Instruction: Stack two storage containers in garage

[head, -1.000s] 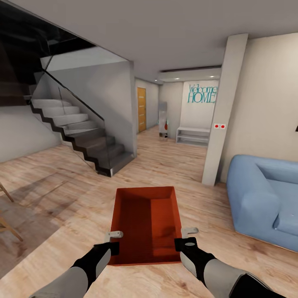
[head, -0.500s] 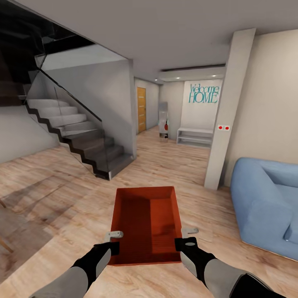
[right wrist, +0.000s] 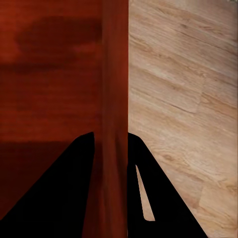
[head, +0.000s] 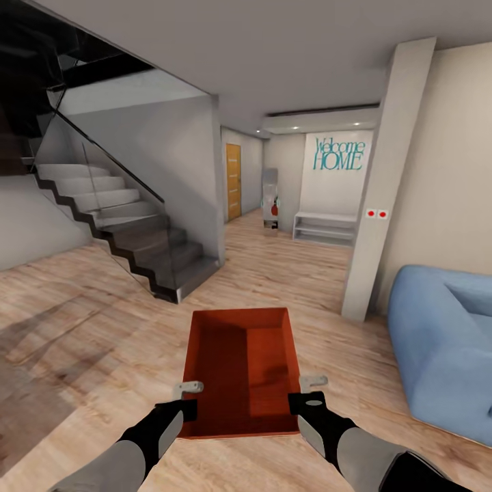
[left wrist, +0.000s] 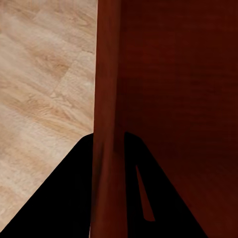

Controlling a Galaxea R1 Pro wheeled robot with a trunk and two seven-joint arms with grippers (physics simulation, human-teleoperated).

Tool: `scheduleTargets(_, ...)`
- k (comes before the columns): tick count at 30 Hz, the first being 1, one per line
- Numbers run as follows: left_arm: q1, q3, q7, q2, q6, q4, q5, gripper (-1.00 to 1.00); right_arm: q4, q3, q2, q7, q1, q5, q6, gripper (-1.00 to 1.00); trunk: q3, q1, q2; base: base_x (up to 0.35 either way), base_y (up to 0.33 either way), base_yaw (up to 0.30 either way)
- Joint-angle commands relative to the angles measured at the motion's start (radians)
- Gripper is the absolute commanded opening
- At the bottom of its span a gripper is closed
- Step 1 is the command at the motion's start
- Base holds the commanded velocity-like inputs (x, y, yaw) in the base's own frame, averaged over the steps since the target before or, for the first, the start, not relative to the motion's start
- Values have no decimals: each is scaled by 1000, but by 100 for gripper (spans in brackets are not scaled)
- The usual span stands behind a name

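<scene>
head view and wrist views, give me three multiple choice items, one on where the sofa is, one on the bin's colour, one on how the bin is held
1. Where is the blue sofa?
A. left of the stairs
B. at the view's right
C. behind the orange door

2. What colour is the storage container?
A. orange-red
B. green
C. white

3. How is the container held?
A. left gripper alone
B. resting on the wood floor
C. both grippers, right gripper too, one on each side wall

Answers: 1 B, the sofa sits by the pillar at the right. 2 A, its walls are orange-red. 3 C, each wrist view shows fingers straddling a wall.
</scene>
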Motion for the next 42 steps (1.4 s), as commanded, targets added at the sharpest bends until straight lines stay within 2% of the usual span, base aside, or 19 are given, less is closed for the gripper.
scheduleTargets(1,-1,22,9,1,-10,-19,-15,-100,5,-6,0,-2,0,-21,1,-100,-2,1,-2,323,0,0)
scheduleTargets(12,-1,22,9,1,-10,-19,-15,-100,5,-6,-1,-2,0,-22,0,-100,-2,1,-2,323,0,-5)
scheduleTargets(22,-1,22,9,1,-10,-19,-15,-100,5,-6,2,-1,0,-21,1,-100,-2,1,-2,323,0,-178)
scheduleTargets(42,-1,22,9,0,-10,-19,-15,-100,5,-6,0,-1,0,-21,2,-100,-2,1,-2,323,0,-3)
